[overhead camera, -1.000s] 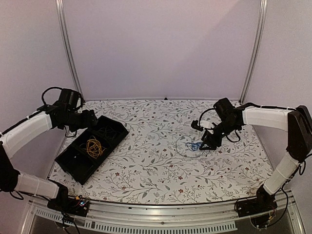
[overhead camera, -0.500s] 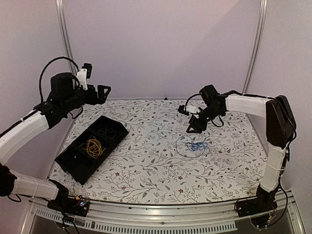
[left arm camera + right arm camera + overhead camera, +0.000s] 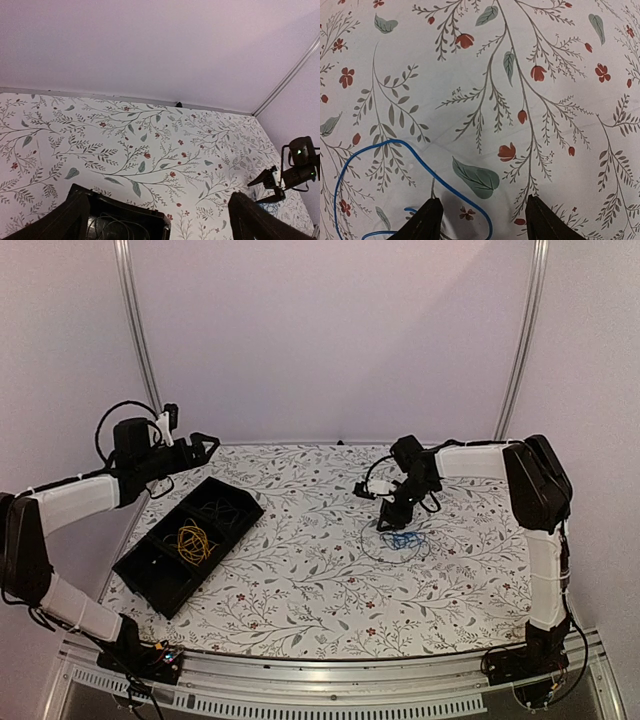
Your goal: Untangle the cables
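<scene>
A blue cable (image 3: 403,539) lies in a small bundle on the floral table, with a loop of the same cable (image 3: 372,550) round it. My right gripper (image 3: 392,515) is open and empty just above the bundle's far edge; in its wrist view a blue cable loop (image 3: 415,155) runs between the fingertips (image 3: 431,220). A yellow-orange cable (image 3: 193,540) lies in the middle compartment of the black tray (image 3: 232,522), and a dark cable (image 3: 214,510) lies in its far compartment. My left gripper (image 3: 207,443) is open and empty, raised beyond the tray's far end. The dark cable also shows in the left wrist view (image 3: 112,231).
The black tray (image 3: 155,222) stands at the left of the table, angled. Metal frame posts (image 3: 140,340) rise at the back corners. The table's back edge (image 3: 125,97) meets the wall. The right arm (image 3: 295,170) shows in the left wrist view.
My right gripper has lifted off the blue bundle, moved left and come down again at its far edge. My left arm rose from the tray, then drew back lower.
</scene>
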Available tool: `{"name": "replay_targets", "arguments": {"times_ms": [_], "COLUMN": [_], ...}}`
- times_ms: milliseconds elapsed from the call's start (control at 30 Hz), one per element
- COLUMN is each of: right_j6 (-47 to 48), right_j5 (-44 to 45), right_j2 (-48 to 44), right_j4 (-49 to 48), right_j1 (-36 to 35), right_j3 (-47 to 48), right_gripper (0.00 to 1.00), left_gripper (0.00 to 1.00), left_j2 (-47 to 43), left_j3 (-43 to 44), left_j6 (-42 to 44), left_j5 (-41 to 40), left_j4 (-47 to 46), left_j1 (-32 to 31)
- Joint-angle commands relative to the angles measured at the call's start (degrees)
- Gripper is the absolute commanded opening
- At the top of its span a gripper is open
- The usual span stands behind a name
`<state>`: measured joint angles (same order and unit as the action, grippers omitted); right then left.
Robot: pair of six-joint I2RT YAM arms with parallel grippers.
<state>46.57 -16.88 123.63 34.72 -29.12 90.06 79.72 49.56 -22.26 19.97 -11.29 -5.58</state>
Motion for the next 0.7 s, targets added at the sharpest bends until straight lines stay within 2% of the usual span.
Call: {"name": "replay_targets", "arguments": {"times_ms": [0, 33, 67, 133, 167, 267, 400, 467, 533, 600, 667], "right_j6": [0.33, -0.43, -0.85, -2.18, -2.66, -4.77, -7.74, -8.83, -9.84, -11.31, -12.77], "right_j5": [0.62, 0.66, 0.49, -0.57, -1.75, -5.09, -8.49, -9.37, -9.81, -9.96, -10.01], "right_j2": [2.66, 3.07, 3.52, 4.21, 3.97, -1.19, -11.07, -15.23, -18.21, -20.82, -22.65], "right_j4": [-3.4, -4.13, -4.2, -2.57, -1.8, -0.21, 3.78, 5.9, 7.59, 8.78, 9.21], "right_j1": [-1.02, -1.02, -1.02, -1.02, -1.02, -1.02, -1.15, -1.22, -1.28, -1.45, -1.62], "right_j3": [1.8, 2.2, 3.05, 5.95, 6.71, 6.75, 7.71, 8.64, 9.47, 10.09, 10.38], "right_gripper": [0.58, 0.52, 0.4, 0.03, 0.0, 0.0, 0.0, 0.0, 0.0, 0.0, 0.0], "left_gripper": [1.0, 1.0, 1.0, 1.0, 1.0, 1.0, 1.0, 0.99, 0.92, 0.79, 0.75], "left_j2": [-3.2, -2.88, -2.53, -2.86, -4.11, -8.98, -7.28, -5.6, -4.54, -3.59, -2.95], "left_j3": [-2.82, -2.4, -1.65, -1.0, -2.2, -6.84, -3.49, -1.09, 0.91, 2.28, 2.9], "left_j6": [-5.65, -5.49, -4.6, -2.4, -1.01, 2.73, 2.12, 4.44, 6.71, 8.68, 13.56], "left_j5": [4.35, 5.11, 5.99, 8.03, 11.37, 10.12, 6.91, 5.21, 2.55, -2.04, -9.41], "left_j4": [-11.24, -10.8, -9.81, -10.09, -12.33, -19.53, -14.15, -11.99, -10.88, -10.68, -11.89], "left_j1": [-1.79, -1.84, -2.06, -2.72, -3.13, -6.98, -14.46, -19.97, -25.42, -30.38, -36.5]}}
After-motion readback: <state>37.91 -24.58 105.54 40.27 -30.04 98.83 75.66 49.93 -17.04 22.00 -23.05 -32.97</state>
